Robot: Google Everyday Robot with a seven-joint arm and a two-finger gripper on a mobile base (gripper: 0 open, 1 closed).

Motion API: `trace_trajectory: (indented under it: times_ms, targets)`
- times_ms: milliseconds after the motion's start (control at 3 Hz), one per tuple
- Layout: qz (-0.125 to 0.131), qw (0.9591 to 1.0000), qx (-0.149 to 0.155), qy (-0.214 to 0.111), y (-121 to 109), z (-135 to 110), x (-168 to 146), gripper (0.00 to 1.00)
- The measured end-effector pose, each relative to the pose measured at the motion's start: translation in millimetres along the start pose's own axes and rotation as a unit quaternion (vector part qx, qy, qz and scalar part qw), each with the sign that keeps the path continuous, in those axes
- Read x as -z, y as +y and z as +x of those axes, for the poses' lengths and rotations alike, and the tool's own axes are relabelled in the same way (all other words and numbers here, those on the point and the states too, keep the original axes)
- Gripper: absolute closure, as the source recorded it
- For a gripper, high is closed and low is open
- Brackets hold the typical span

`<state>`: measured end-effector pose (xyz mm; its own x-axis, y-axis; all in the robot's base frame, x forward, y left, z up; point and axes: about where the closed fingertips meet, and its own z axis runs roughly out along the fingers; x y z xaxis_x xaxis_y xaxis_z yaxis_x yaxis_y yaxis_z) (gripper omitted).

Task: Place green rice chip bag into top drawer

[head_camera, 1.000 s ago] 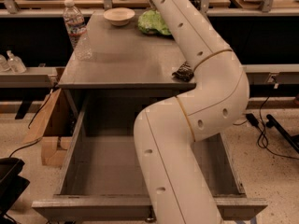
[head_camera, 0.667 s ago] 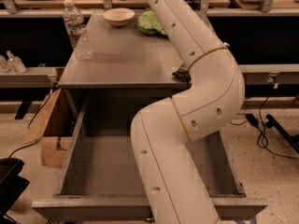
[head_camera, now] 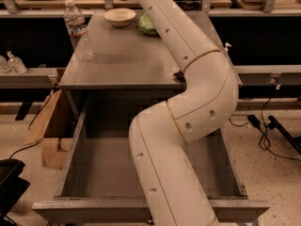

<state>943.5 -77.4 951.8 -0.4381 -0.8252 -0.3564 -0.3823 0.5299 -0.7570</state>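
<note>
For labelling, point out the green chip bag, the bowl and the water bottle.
green chip bag [head_camera: 146, 25], camera view, visible left part
bowl [head_camera: 120, 16], camera view, inner hollow
water bottle [head_camera: 76, 28], camera view, mid body
gripper: not in view, past the top edge

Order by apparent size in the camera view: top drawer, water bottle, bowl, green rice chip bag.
1. top drawer
2. water bottle
3. bowl
4. green rice chip bag (arm partly hides it, so last two unsure)
The gripper is out of view past the top edge.
</note>
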Motion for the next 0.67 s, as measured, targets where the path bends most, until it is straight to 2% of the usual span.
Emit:
trace_trajectory:
  times_ms: [333,667]
  targets:
    - [-0.017,0.9982,-0.054,0.02,25.3,12.3,-25.7,0.42]
    - [-0.018,0.9971,-0.071,0.022,27.6,14.3,-28.7,0.19]
